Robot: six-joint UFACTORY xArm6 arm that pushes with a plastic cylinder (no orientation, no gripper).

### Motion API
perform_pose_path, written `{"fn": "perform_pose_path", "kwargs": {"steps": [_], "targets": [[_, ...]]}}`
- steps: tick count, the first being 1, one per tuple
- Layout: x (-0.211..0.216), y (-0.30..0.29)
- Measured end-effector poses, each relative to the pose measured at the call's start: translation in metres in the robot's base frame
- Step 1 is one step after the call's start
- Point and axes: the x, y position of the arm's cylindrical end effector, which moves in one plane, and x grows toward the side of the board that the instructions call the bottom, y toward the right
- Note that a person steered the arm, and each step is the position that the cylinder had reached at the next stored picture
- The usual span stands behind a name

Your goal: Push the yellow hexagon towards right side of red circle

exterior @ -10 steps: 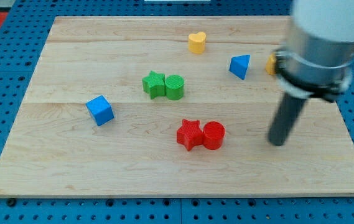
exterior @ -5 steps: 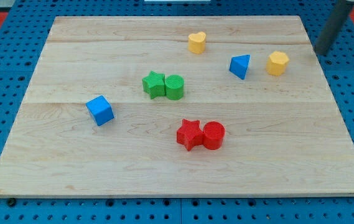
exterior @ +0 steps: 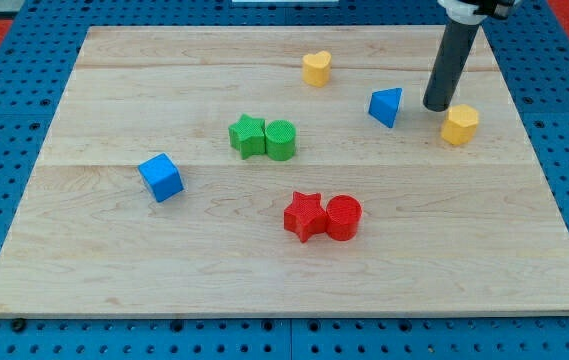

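Observation:
The yellow hexagon (exterior: 460, 124) lies at the board's right side. My tip (exterior: 435, 106) stands just up and left of it, close to or touching its upper left edge, between it and the blue triangle (exterior: 387, 106). The red circle (exterior: 344, 217) lies lower down near the board's middle, with the red star (exterior: 305, 216) touching its left side. The hexagon is well up and to the right of the red circle.
A yellow heart (exterior: 316, 68) lies near the view's top. A green star (exterior: 247, 135) and a green circle (exterior: 281, 139) sit together left of centre. A blue cube (exterior: 161, 177) lies at the left. The wooden board (exterior: 114, 270) rests on a blue pegboard.
My tip swung from the board's lower right up to the top right edge, then came down to the hexagon's upper left. The hexagon has shifted down and right.

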Motion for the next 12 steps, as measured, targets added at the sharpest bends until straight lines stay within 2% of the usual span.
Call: {"fn": "perform_pose_path", "kwargs": {"steps": [2, 4, 5, 7, 9, 10, 11, 12], "targets": [[0.041, 0.019], [0.020, 0.042], [0.049, 0.026], [0.116, -0.075], [0.062, -0.062], [0.052, -0.015], [0.083, -0.007], [0.126, -0.051]]}}
